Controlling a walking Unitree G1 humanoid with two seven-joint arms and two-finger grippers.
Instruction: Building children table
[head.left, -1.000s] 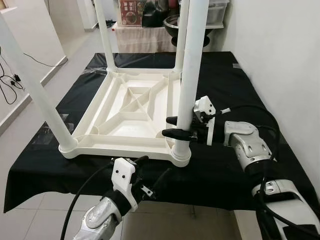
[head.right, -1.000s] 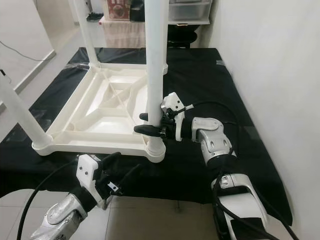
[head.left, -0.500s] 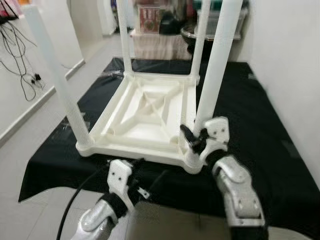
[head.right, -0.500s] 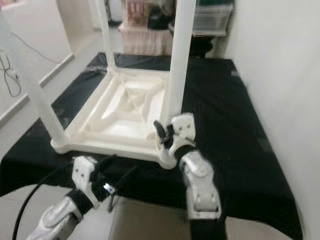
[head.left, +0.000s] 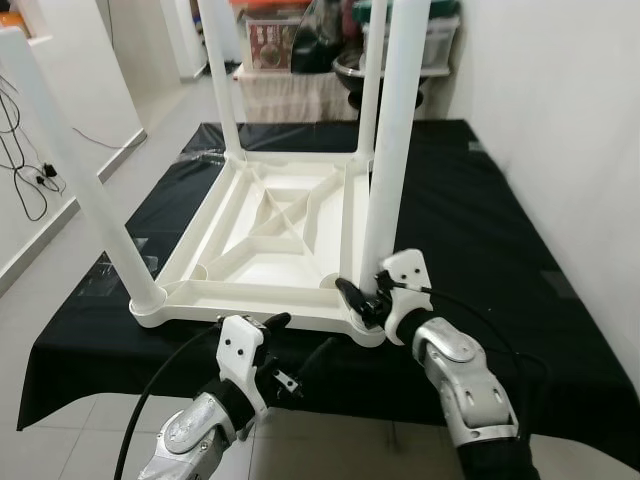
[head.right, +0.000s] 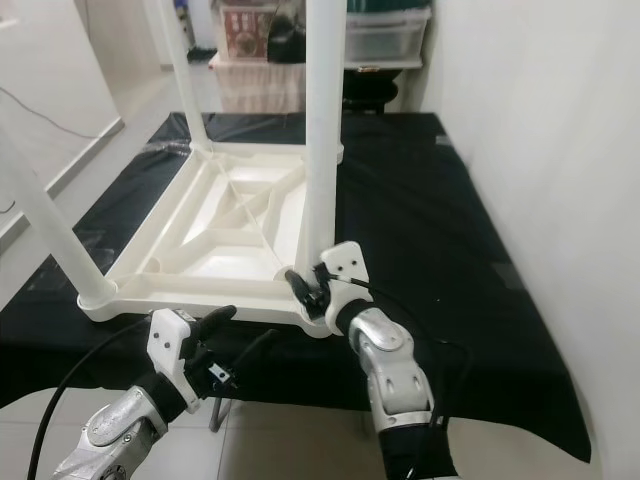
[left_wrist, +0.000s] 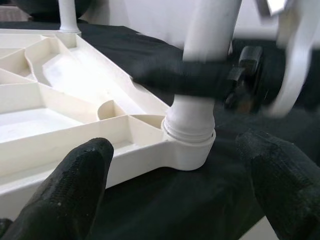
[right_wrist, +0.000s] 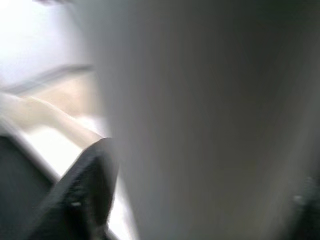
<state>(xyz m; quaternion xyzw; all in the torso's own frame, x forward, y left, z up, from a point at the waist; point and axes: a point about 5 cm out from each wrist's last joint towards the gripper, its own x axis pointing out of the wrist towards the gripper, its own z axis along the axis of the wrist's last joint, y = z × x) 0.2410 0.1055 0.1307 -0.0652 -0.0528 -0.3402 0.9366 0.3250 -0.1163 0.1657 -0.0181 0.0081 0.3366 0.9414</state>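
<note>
The white children's table top (head.left: 262, 238) lies upside down on the black-covered table (head.left: 470, 210), ribs facing up, so the sockets at its corners can take the legs from above. All four white legs stand in those corners. The near right leg (head.left: 392, 150) rises from its round socket (left_wrist: 189, 145) at the corner closest to me.

My right tool (head.left: 362, 296) sits low on that leg, just above the socket, its two black fingers either side of the tube and closed on it. I judge this low grip is for pressing or twisting the leg home where it meets the corner. My left tool (head.left: 283, 352) hangs at the near edge of the table, just short of the table top's near rim, fingers (left_wrist: 75, 185) spread wide and holding nothing, aimed at the same socket, perhaps ready to steady it.

Compared with a second ago, my right tool has slid down the leg from a higher grip to its base, and my arm now reaches in from the near side. My head has shifted too, so the whole scene sits differently.
</note>
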